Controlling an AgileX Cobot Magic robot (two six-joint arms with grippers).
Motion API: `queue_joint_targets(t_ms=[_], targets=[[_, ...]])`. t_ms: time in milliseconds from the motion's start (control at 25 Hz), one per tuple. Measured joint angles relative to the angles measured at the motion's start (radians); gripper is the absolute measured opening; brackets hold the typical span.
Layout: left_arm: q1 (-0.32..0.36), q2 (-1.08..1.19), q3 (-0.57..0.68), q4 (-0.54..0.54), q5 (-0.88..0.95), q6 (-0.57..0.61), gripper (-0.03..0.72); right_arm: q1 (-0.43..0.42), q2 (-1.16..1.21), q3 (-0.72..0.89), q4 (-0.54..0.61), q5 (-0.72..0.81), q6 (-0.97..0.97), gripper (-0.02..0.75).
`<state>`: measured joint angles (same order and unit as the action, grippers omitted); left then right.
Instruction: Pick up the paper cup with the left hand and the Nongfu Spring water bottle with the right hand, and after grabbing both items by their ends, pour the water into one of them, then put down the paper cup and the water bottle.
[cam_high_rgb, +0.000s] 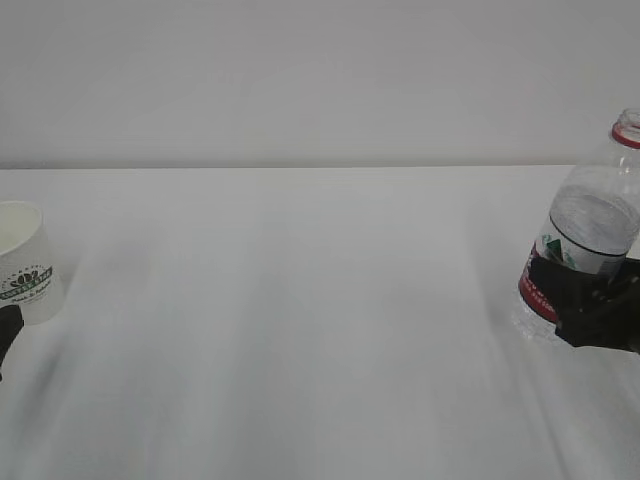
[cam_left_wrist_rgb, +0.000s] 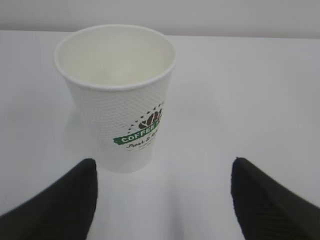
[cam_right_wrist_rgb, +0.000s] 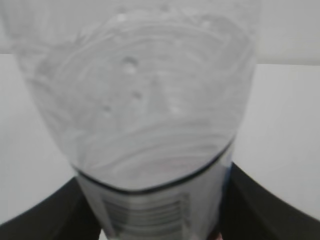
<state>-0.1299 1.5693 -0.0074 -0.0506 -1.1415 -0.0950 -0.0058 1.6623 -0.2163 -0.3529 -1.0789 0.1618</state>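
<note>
A plain white desk (cam_high_rgb: 320, 330) fills the scene, smooth and matte, and meets a bare pale wall (cam_high_rgb: 320, 80) along a straight line behind it.

At the far left edge of the exterior view stands the small white tapered paper cup (cam_high_rgb: 24, 262) with a round green logo; it sits upright on the desk, its dotted embossed wall plain in the left wrist view (cam_left_wrist_rgb: 119, 95). Its inside looks white and dry, though any clear liquid would be hard to tell. The left end effector (cam_left_wrist_rgb: 162, 200) is spread wide, its two black fingers (cam_left_wrist_rgb: 60, 205) low on either side and short of the cup, touching nothing.

At the far right the clear ribbed plastic Nongfu Spring water bottle (cam_high_rgb: 590, 235) with red label, white-green band and red neck ring leans slightly, capless. The right end effector (cam_high_rgb: 595, 300) is clamped around its labelled middle. In the right wrist view droplets cling inside the bottle's clear wall (cam_right_wrist_rgb: 140, 95); I cannot tell the water level
</note>
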Motion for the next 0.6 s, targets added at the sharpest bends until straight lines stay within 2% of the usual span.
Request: queue_joint_targets(t_ms=[600], targets=[[0.000, 0.079, 0.000, -0.024, -0.004, 0.000, 0.624, 0.000, 0.000, 0.000, -0.003, 0.000, 0.002, 0.461]])
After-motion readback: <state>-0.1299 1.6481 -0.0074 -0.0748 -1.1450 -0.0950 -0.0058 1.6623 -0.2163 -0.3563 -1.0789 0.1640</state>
